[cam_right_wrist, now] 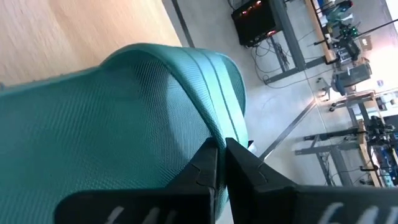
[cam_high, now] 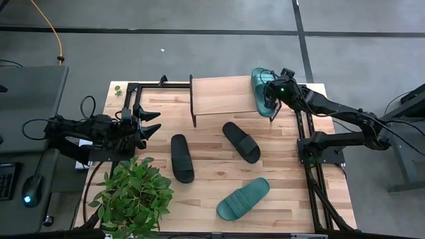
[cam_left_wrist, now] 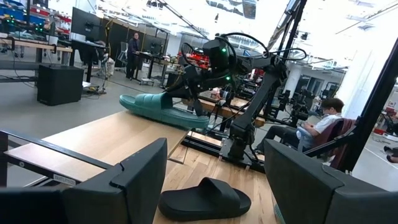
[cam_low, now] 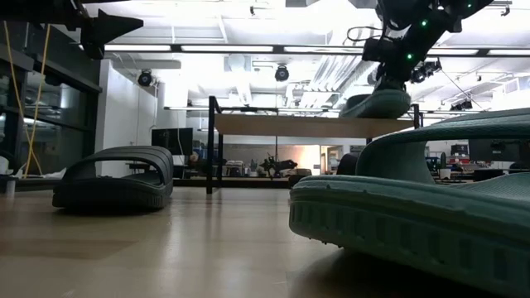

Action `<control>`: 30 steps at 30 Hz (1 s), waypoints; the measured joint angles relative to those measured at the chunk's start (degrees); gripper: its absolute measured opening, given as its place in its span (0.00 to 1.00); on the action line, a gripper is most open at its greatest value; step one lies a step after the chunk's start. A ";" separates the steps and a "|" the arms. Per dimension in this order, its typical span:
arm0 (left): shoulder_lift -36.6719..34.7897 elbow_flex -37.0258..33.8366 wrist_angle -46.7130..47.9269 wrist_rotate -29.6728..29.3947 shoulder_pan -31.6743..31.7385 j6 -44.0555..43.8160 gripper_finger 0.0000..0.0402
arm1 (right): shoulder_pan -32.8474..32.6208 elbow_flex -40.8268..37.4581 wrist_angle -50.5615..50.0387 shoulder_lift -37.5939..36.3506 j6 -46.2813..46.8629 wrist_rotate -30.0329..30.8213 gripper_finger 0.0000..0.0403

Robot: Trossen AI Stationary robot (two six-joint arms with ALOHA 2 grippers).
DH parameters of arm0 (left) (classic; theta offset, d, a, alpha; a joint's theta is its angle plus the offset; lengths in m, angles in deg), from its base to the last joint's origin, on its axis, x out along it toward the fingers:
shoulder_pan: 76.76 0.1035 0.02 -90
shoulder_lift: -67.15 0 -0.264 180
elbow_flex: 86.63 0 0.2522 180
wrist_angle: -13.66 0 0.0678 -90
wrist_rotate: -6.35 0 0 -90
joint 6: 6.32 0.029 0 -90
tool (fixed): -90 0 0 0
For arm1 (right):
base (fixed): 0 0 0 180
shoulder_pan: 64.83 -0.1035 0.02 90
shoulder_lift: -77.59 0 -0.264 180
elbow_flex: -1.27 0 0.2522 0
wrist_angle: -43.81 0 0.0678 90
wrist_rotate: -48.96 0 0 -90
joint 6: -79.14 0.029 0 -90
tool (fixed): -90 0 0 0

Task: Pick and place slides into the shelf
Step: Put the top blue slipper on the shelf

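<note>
Right gripper [cam_left_wrist: 194,93] rests a teal slide [cam_left_wrist: 163,109] on the shelf [cam_left_wrist: 102,140]; black slide [cam_left_wrist: 204,199] below.

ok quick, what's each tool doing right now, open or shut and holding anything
left tool: open, holding nothing, waiting at the table's left edge.
right tool: shut on the teal slide at the right end of the shelf.

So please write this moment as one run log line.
right gripper: shut on teal slide, on shelf | left gripper: open, waiting
</note>
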 joint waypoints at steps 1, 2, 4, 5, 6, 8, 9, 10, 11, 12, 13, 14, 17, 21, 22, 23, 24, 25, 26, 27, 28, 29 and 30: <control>0.00 0.00 0.00 0.00 0.01 0.00 0.62 | -0.02 0.00 -0.02 0.21 -0.02 0.01 0.00; 0.00 0.00 0.00 0.00 0.00 0.00 0.62 | -0.01 0.00 -0.10 0.40 -0.08 -0.02 0.00; 0.00 0.00 0.01 0.00 0.01 0.00 0.62 | -0.01 0.00 -0.12 0.80 -0.15 -0.07 0.00; 0.00 0.00 0.01 -0.02 0.01 0.00 0.62 | -0.02 0.00 -0.13 1.06 -0.16 -0.07 0.00; 0.00 0.00 0.01 -0.02 -0.01 0.00 0.62 | -0.02 0.00 -0.25 1.33 -0.15 -0.09 0.00; -0.01 0.00 0.01 -0.01 0.01 0.00 0.62 | -0.02 0.00 -0.41 1.75 -0.16 -0.06 0.00; 0.00 0.00 0.01 -0.02 0.00 0.00 0.62 | -0.02 0.02 -0.44 1.96 -0.23 -0.04 0.01; -0.01 0.00 -0.01 -0.02 0.01 0.00 0.62 | -0.02 0.02 -0.48 2.09 -0.46 0.07 0.01; 0.00 0.00 0.00 -0.02 0.00 0.00 0.62 | -0.02 0.02 -0.52 2.11 -0.53 0.13 0.02; 0.00 0.00 0.01 -0.02 -0.01 0.00 0.62 | -0.02 0.02 -0.52 2.11 -0.55 0.36 0.03; 0.00 0.00 -0.01 -0.02 -0.01 0.00 0.62 | -0.02 0.02 -0.52 2.11 -0.55 0.47 0.04; 0.00 0.00 0.00 -0.02 0.01 0.00 0.62 | -0.02 0.02 -0.57 2.11 -0.55 0.66 0.05; 0.00 0.00 -0.01 -0.02 0.01 0.00 0.62 | -0.02 0.02 -0.86 2.12 -0.56 2.46 0.10; 0.00 0.00 -0.01 -0.02 -0.01 0.00 0.62 | 0.07 -0.04 -1.41 2.17 -0.12 4.26 0.20; 0.00 0.00 0.00 -0.01 0.01 0.00 0.62 | 0.07 -0.04 -1.36 2.18 -0.09 4.75 0.22; 0.00 0.00 0.01 -0.02 0.01 0.00 0.62 | 0.07 -0.04 -1.24 2.18 -0.09 4.95 0.24; 0.00 0.00 0.01 -0.02 -0.01 0.00 0.62 | 0.07 -0.04 -1.19 2.18 -0.09 4.96 0.26; 0.00 0.00 0.01 -0.02 0.00 0.00 0.62 | 0.07 -0.04 -1.15 2.18 -0.09 4.95 0.28; 0.00 0.00 0.01 -0.02 0.00 0.00 0.62 | 0.07 -0.04 -1.07 2.18 -0.09 4.96 0.30; 0.00 0.00 0.01 -0.02 0.00 0.00 0.62 | 0.07 -0.04 -0.98 2.18 -0.10 4.94 0.31; 0.00 0.00 0.01 -0.02 0.01 0.00 0.62 | 0.07 -0.04 -0.93 2.18 -0.09 4.94 0.32; 0.00 0.00 0.01 -0.02 0.00 0.00 0.62 | 0.04 -0.04 -0.85 2.18 -0.09 4.94 0.33; 0.00 0.00 0.01 -0.02 -0.01 0.00 0.62 | -0.06 -0.04 -0.75 2.14 -0.08 4.94 0.34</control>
